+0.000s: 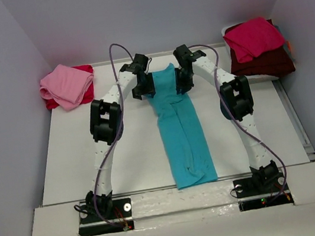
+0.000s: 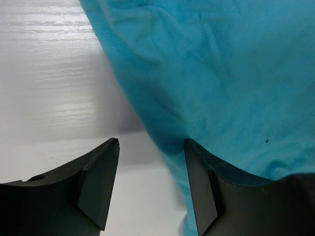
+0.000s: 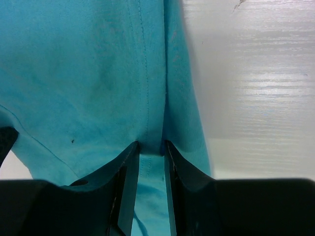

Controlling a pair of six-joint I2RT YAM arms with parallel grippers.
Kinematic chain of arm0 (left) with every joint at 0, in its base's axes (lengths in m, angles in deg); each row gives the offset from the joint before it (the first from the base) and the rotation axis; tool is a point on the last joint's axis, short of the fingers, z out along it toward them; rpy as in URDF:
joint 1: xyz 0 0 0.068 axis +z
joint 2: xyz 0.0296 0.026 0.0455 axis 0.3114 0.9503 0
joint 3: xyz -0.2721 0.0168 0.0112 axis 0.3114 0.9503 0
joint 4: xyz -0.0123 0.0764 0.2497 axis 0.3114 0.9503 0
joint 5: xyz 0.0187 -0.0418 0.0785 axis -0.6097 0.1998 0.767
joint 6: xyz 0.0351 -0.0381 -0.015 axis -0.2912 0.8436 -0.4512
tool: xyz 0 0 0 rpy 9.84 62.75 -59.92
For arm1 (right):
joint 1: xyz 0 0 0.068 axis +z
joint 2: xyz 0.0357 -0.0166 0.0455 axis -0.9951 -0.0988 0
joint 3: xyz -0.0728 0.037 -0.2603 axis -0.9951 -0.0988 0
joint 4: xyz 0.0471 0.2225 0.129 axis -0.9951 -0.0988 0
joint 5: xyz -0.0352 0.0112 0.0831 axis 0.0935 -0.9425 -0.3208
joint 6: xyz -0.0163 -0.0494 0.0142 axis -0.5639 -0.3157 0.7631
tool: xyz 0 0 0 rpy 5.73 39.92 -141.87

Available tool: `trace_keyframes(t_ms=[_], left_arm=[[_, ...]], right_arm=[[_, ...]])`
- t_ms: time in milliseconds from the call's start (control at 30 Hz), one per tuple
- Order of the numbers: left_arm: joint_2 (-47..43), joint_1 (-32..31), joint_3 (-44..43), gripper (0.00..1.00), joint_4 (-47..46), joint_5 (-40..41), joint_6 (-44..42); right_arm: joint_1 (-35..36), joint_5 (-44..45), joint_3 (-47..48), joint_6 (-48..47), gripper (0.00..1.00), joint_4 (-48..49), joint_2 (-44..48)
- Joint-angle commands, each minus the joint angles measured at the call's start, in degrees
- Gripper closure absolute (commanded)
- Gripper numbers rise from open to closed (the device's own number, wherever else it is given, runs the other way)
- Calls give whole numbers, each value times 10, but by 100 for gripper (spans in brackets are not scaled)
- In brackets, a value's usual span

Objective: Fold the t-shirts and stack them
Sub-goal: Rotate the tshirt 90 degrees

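Observation:
A turquoise t-shirt (image 1: 184,132), folded into a long narrow strip, lies down the middle of the table from the far end to the near edge. Both grippers are at its far end. My left gripper (image 1: 145,87) is open at the strip's left edge. In the left wrist view (image 2: 151,142) one finger (image 2: 202,187) rests against the cloth (image 2: 221,73) and the other is over bare table. My right gripper (image 1: 182,80) is shut on the strip's right edge, and the right wrist view (image 3: 151,145) shows a hemmed fold of cloth (image 3: 88,73) pinched between its jaws.
A pink t-shirt (image 1: 67,84) lies folded on a red one (image 1: 85,69) at the far left corner. At the far right, a crimson t-shirt (image 1: 253,38) lies on a dark maroon one (image 1: 263,64) in a white bin (image 1: 272,77). Walls close in both sides.

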Motion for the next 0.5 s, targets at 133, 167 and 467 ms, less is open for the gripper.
trace_keyframes(t_ms=[133,167,467], left_arm=[[3,8,-44,36,12,9,9],[14,8,-53,35,20,23,6],[44,8,-84,32,50,105,-38]], right_arm=[[-1,11,-3,-11,67,11,22],[-1,11,-1,-12,67,10,21],[-1,7,1,-16,66,-4,10]])
